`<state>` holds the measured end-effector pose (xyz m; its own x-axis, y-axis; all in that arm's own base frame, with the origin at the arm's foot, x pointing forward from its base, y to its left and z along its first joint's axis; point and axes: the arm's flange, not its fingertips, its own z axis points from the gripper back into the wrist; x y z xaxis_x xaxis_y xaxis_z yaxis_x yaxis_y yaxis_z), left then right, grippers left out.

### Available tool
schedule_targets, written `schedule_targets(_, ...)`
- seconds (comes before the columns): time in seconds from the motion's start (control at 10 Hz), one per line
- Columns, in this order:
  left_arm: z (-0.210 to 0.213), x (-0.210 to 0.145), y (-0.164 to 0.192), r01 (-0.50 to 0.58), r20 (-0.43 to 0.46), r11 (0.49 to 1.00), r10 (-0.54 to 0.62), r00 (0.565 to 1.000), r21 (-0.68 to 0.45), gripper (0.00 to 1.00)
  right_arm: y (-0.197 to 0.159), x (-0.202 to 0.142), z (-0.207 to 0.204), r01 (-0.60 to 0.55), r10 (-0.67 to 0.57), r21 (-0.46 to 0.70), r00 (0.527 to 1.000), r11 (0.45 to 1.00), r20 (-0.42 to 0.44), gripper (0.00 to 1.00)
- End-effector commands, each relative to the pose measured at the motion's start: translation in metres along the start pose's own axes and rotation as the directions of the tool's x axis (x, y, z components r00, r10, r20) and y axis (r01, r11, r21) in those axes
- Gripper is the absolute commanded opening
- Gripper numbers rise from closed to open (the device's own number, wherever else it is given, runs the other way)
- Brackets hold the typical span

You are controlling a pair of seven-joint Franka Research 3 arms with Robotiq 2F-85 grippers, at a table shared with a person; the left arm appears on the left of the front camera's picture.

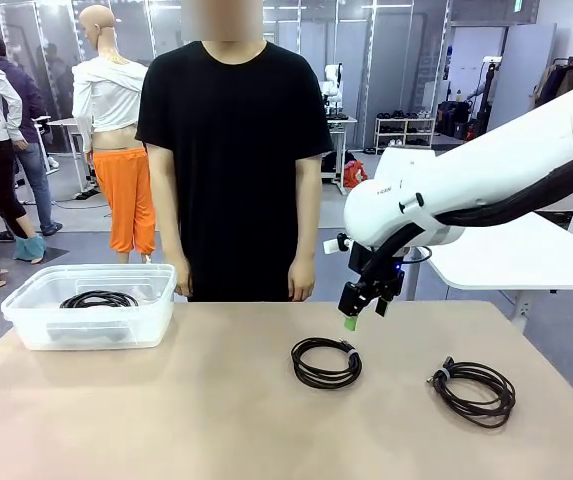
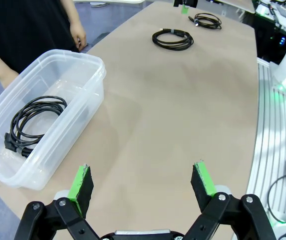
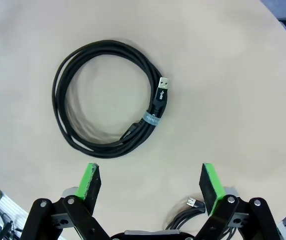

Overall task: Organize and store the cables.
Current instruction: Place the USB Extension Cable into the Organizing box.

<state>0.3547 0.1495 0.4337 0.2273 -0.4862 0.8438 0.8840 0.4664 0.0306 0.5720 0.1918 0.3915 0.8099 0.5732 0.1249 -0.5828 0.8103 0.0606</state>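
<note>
Right gripper (image 1: 364, 314) hung wide open over the middle cable (image 1: 326, 362); second cable (image 1: 474, 390) lay right of it, bin (image 1: 86, 325) holding a third cable (image 1: 99, 298) sat well left. Left gripper (image 2: 143, 182) was wide open too.

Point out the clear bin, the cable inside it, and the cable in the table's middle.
clear bin (image 1: 86, 328): front view, its front wall.
cable in the bin (image 1: 78, 299): front view, the coil's left bend.
middle cable (image 3: 151, 119): right wrist view, its tie band.

Three coiled cables (image 1: 326, 363), one clear bin (image 1: 91, 328), one person (image 1: 234, 150)
</note>
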Motion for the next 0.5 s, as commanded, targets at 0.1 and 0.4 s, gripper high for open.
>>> schedule_targets(0.1,0.0017,0.0009,0.0024,-0.002,0.001,1.000,0.002,1.000,-0.001,1.00,0.0017,0.0016,0.0054,-0.011,0.011,0.008,1.000,1.000,-0.013,1.00)
schedule_targets(0.4,0.0017,0.0009,0.0024,-0.002,0.001,1.000,0.002,1.000,-0.001,1.00,0.0017,0.0016,0.0054,-0.011,0.011,0.008,1.000,1.000,-0.013,1.00)
